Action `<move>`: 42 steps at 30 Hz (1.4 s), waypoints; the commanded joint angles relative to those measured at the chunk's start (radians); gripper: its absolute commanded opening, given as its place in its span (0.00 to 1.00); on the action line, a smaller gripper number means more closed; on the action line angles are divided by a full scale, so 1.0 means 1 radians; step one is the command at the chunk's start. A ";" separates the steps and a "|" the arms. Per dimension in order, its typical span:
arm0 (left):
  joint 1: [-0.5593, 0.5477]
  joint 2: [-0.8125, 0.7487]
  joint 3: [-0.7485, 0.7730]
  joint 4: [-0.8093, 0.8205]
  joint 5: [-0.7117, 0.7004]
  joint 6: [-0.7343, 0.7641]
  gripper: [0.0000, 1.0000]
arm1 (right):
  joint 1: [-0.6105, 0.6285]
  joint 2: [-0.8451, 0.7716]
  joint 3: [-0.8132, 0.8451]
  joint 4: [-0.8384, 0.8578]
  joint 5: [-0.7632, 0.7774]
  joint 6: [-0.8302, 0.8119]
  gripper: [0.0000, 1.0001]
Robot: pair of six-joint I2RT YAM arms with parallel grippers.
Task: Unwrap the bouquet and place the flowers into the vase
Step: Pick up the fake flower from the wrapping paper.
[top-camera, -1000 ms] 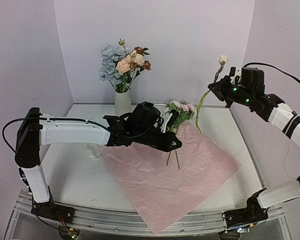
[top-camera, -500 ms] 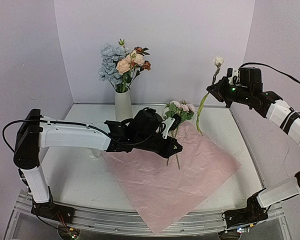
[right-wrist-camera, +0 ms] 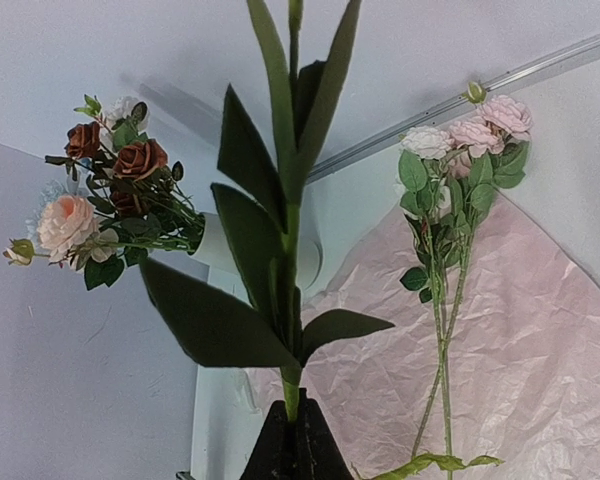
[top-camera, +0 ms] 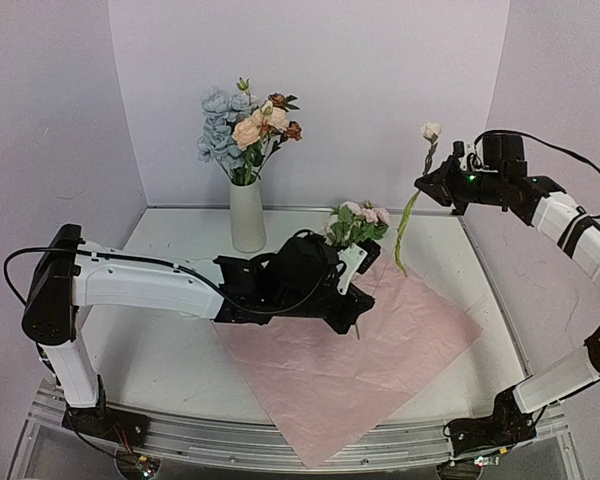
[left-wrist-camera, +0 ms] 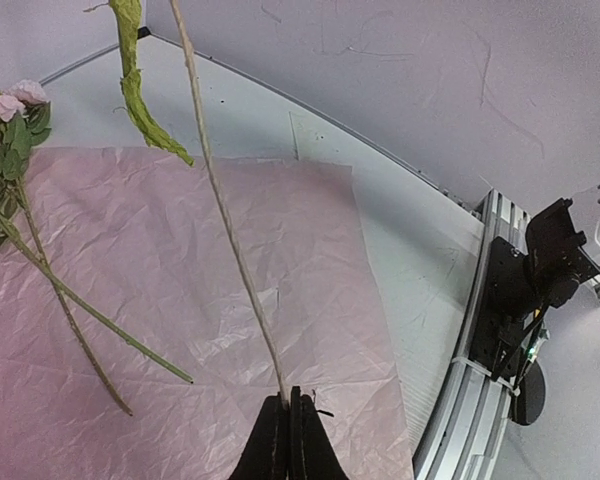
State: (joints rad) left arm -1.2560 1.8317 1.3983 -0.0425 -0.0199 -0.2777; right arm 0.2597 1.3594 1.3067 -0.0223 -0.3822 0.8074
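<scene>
The off-white vase stands at the back left and holds blue, peach and rust flowers; these flowers also show in the right wrist view. The bouquet's pink paper lies spread flat. A spray of pink roses rests on it, with its stems loose. My right gripper is raised at the right, shut on the green stem of a white-bud flower. My left gripper is low over the paper, shut on the end of a pale thin stem that runs up beside that flower's hanging leaf.
The left arm stretches across the table's middle, in front of the vase. Lilac walls close the back and sides. The metal rail and the right arm's base line the near edge.
My left gripper slid right and nearer over the paper, then shut on the pale stem. The right gripper shifted slightly left, and the white bud tilted down and left.
</scene>
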 commanded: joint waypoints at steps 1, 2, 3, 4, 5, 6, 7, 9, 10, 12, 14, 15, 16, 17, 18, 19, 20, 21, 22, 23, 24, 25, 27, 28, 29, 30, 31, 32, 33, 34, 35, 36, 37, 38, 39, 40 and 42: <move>-0.042 -0.010 -0.006 -0.085 0.029 0.060 0.00 | -0.032 0.010 0.061 0.097 0.013 -0.017 0.00; -0.044 -0.004 -0.003 -0.087 0.029 0.064 0.00 | -0.033 0.010 0.059 0.097 0.008 -0.017 0.00; -0.047 0.001 -0.001 -0.088 0.029 0.069 0.00 | -0.035 0.010 0.059 0.096 0.007 -0.017 0.00; -0.048 0.005 0.000 -0.088 0.029 0.074 0.00 | -0.036 0.009 0.059 0.097 0.004 -0.017 0.00; -0.051 0.011 0.002 -0.088 0.030 0.079 0.00 | -0.037 0.008 0.059 0.096 0.002 -0.018 0.00; -0.053 0.015 0.002 -0.087 0.029 0.083 0.00 | -0.039 0.007 0.059 0.096 0.001 -0.019 0.00; -0.056 0.019 0.002 -0.088 0.029 0.088 0.00 | -0.040 0.006 0.060 0.096 -0.001 -0.019 0.00; -0.068 0.027 0.003 -0.087 0.005 0.111 0.00 | -0.043 0.006 0.060 0.095 -0.006 -0.021 0.00; -0.079 0.031 0.004 -0.087 -0.014 0.128 0.00 | -0.045 0.006 0.060 0.093 -0.009 -0.022 0.00; -0.101 0.037 0.005 -0.089 -0.044 0.154 0.00 | -0.048 0.008 0.062 0.088 -0.015 -0.024 0.00; -0.107 0.044 0.007 -0.095 -0.056 0.162 0.00 | -0.051 0.008 0.059 0.085 -0.017 -0.027 0.00; -0.107 0.046 0.008 -0.097 -0.056 0.162 0.00 | -0.051 0.007 0.057 0.085 -0.016 -0.028 0.00; -0.109 0.048 0.008 -0.099 -0.054 0.163 0.00 | -0.052 0.006 0.055 0.085 -0.015 -0.029 0.00; -0.108 0.049 0.007 -0.101 -0.053 0.163 0.00 | -0.053 0.005 0.054 0.085 -0.015 -0.031 0.00; -0.109 0.050 0.006 -0.103 -0.051 0.162 0.00 | -0.055 0.004 0.053 0.084 -0.013 -0.032 0.00; -0.109 0.051 0.005 -0.103 -0.050 0.161 0.00 | -0.057 0.002 0.053 0.084 -0.012 -0.033 0.00; -0.109 0.052 0.004 -0.103 -0.051 0.158 0.00 | -0.058 0.000 0.052 0.084 -0.011 -0.034 0.00; -0.110 0.052 0.002 -0.103 -0.055 0.153 0.00 | -0.059 -0.001 0.052 0.084 -0.010 -0.036 0.00; -0.110 0.052 0.001 -0.103 -0.063 0.147 0.00 | -0.059 -0.003 0.051 0.084 -0.009 -0.039 0.00; -0.110 0.052 0.001 -0.103 -0.076 0.141 0.02 | -0.059 -0.006 0.050 0.084 -0.008 -0.042 0.00; -0.110 0.052 0.001 -0.103 -0.094 0.131 0.08 | -0.059 -0.008 0.049 0.083 -0.007 -0.045 0.00; -0.110 0.051 0.004 -0.104 -0.118 0.115 0.18 | -0.059 -0.010 0.047 0.083 -0.005 -0.048 0.00; -0.109 0.044 0.012 -0.106 -0.165 0.077 0.47 | -0.059 -0.015 0.040 0.083 0.000 -0.057 0.00; -0.108 0.036 0.019 -0.107 -0.185 0.055 0.59 | -0.059 -0.017 0.034 0.082 0.007 -0.062 0.00; -0.108 0.028 0.023 -0.109 -0.198 0.037 0.68 | -0.059 -0.020 0.029 0.081 0.016 -0.067 0.00; -0.107 0.016 0.029 -0.108 -0.202 0.018 0.75 | -0.059 -0.024 0.025 0.081 0.027 -0.073 0.00; -0.105 0.000 0.034 -0.108 -0.204 -0.004 0.81 | -0.059 -0.027 0.019 0.080 0.035 -0.079 0.00; -0.101 -0.015 0.037 -0.108 -0.200 -0.018 0.85 | -0.060 -0.031 0.014 0.079 0.045 -0.085 0.00; -0.094 -0.028 0.038 -0.108 -0.185 -0.031 0.87 | -0.059 -0.035 0.010 0.079 0.057 -0.090 0.00; -0.083 -0.045 0.039 -0.108 -0.165 -0.047 0.89 | -0.060 -0.038 0.005 0.078 0.063 -0.095 0.00; -0.069 -0.061 0.040 -0.108 -0.144 -0.065 0.90 | -0.060 -0.040 0.002 0.078 0.066 -0.100 0.00; -0.051 -0.074 0.040 -0.108 -0.112 -0.086 0.91 | -0.059 -0.043 -0.001 0.078 0.070 -0.105 0.00; -0.034 -0.084 0.042 -0.108 -0.077 -0.104 0.91 | -0.060 -0.045 -0.005 0.078 0.072 -0.107 0.00; -0.011 -0.090 0.047 -0.109 -0.051 -0.122 0.92 | -0.060 -0.047 -0.009 0.078 0.072 -0.109 0.00; 0.003 -0.094 0.053 -0.108 -0.033 -0.137 0.92 | -0.059 -0.051 -0.011 0.078 0.072 -0.111 0.00; 0.020 -0.094 0.063 -0.108 -0.021 -0.147 0.92 | -0.059 -0.053 -0.013 0.078 0.070 -0.113 0.00; 0.040 -0.085 0.089 -0.108 -0.012 -0.152 0.91 | -0.060 -0.060 -0.018 0.078 0.066 -0.113 0.00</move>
State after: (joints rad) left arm -1.2669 1.8007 1.4064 -0.1611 -0.0940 -0.3649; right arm 0.1989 1.3441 1.2970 0.0232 -0.3240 0.7215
